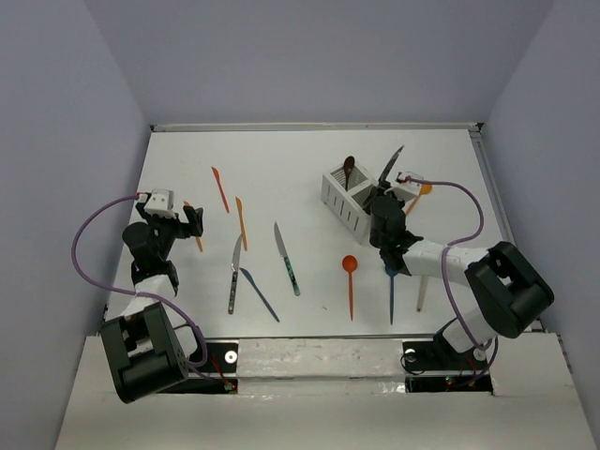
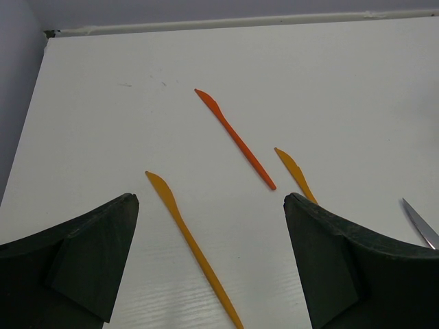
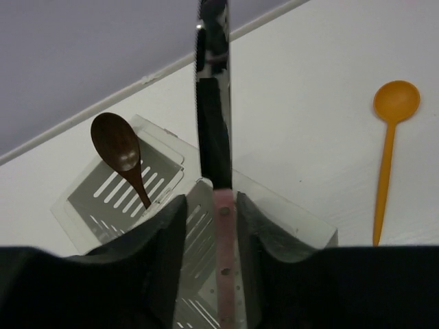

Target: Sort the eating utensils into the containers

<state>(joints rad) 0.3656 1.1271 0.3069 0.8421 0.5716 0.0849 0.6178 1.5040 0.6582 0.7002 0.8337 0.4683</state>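
Right gripper (image 3: pixel 211 205): the fingers flank the handle of a silver-bladed knife (image 3: pixel 214 123). A gap shows on one side, so whether it is clamped cannot be told. The knife stands upright, handle down in the compartment of the white slatted caddy (image 3: pixel 291 223) on the gripper's side. The other compartment holds one dark brown spoon (image 3: pixel 118 144), leaning. A yellow-orange spoon (image 3: pixel 387 130) lies flat beside the caddy. Left gripper (image 2: pixel 211 200): jaws wide apart, holding nothing, above three orange knives (image 2: pixel 236 140) lying on the table (image 2: pixel 343 82).

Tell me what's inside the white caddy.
A brown spoon stands in the caddy's far compartment. A knife points handle-down into the near one; the right gripper hides most of that compartment.
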